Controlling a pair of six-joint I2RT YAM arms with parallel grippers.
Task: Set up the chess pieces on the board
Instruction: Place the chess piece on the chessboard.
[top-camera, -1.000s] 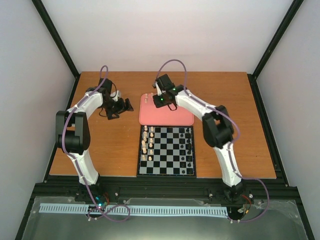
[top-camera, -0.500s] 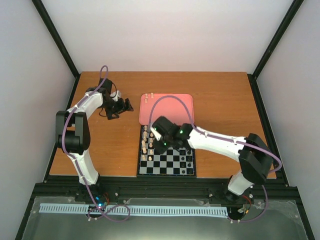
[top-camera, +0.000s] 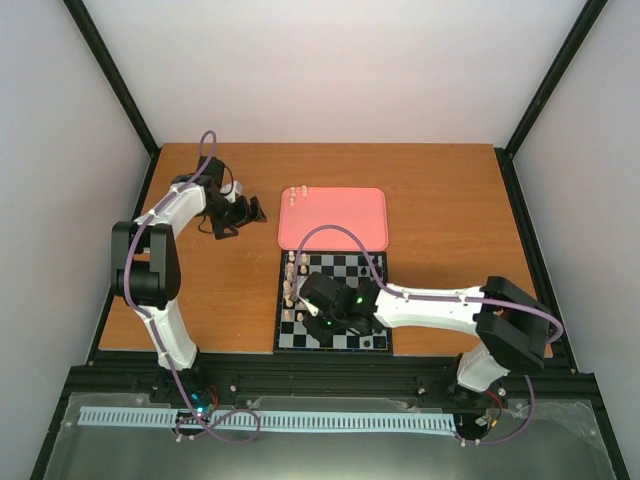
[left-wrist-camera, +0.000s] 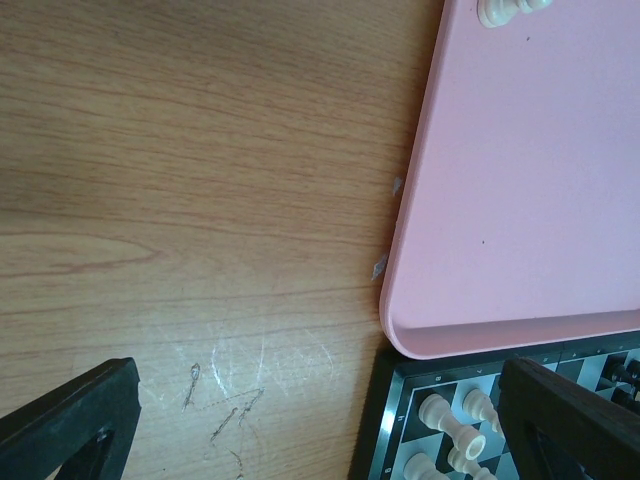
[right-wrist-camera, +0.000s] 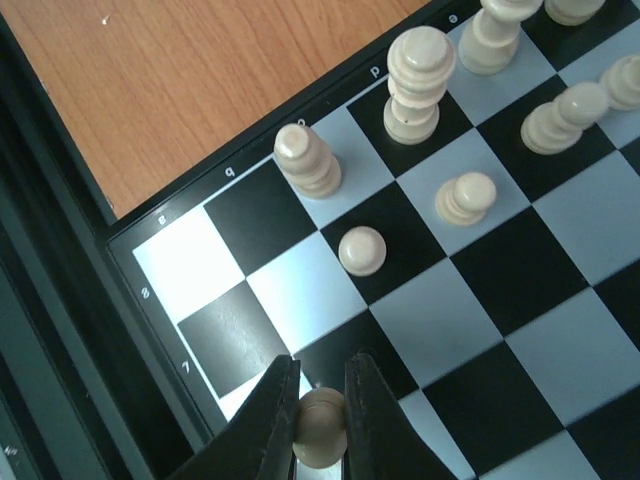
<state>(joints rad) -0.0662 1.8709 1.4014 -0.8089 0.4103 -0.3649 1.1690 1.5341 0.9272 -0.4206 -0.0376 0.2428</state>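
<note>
While your right hand (right-wrist-camera: 320, 425) pinches a pale pawn (right-wrist-camera: 320, 434) between nearly closed fingers, you are mid-placement: it hangs low over the near-left part of the board (right-wrist-camera: 190, 262), and I cannot tell whether the base touches yet. Most pale pieces (top-camera: 290, 285) stand along the board's left side, and three more (top-camera: 297, 191) wait in the far-left corner of the tray (top-camera: 345, 215). Next, I judge, you must settle on a free square, lower straight down, open only a little, and lift out vertically. Room is tight on the far side, where a standing pawn (right-wrist-camera: 361, 250) is near, with taller pieces just beyond. Toward the corner the squares are free, but the board's dark border and the bench's near edge lie close. Your left hand (top-camera: 243, 212) hangs wide open and empty over the bench (top-camera: 450, 180), left of the tray and well apart from the work.
</note>
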